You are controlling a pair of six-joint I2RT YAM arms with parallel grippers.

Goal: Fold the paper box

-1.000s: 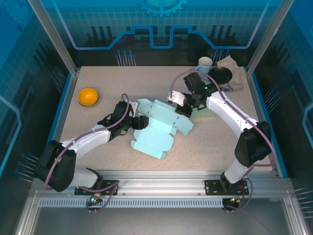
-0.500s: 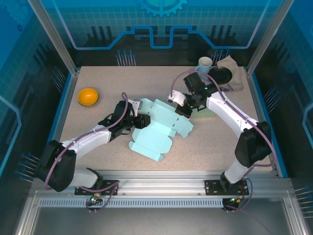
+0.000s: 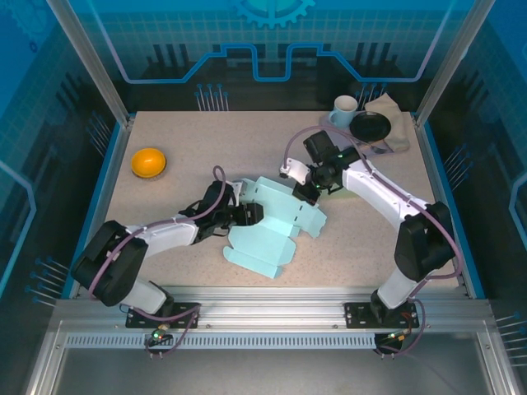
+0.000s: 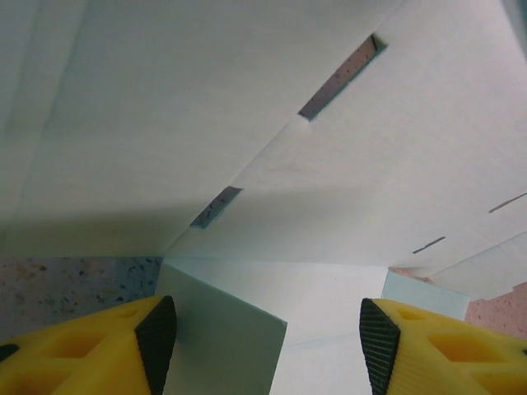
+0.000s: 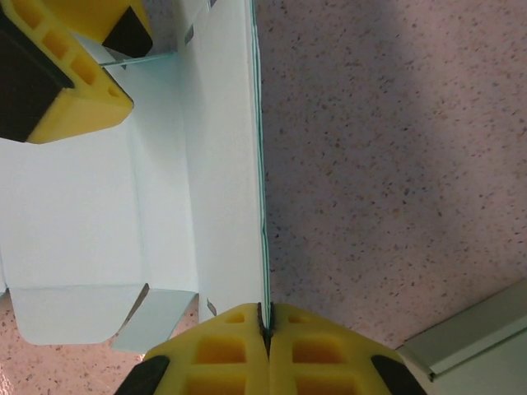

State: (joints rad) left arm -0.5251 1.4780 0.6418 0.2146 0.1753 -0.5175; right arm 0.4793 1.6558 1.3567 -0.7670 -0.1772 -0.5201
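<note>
Top external: left jaws advanced rightward onto paper box [image 3: 276, 224]; box nudged nearer

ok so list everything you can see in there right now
paper box: one, light blue, partly folded, centre of the table
bowl: one, orange, far left
cup: one, white, far right corner
dish: one, black, next to the cup
cloth: one, beige, far right corner
flat slab: one, pale green, by the right arm, partly hidden
table: one, speckled beige
left pincer: one, yellow with black pads, open either side of a box flap
right pincer: one, yellow, shut on the edge of a box panel
</note>
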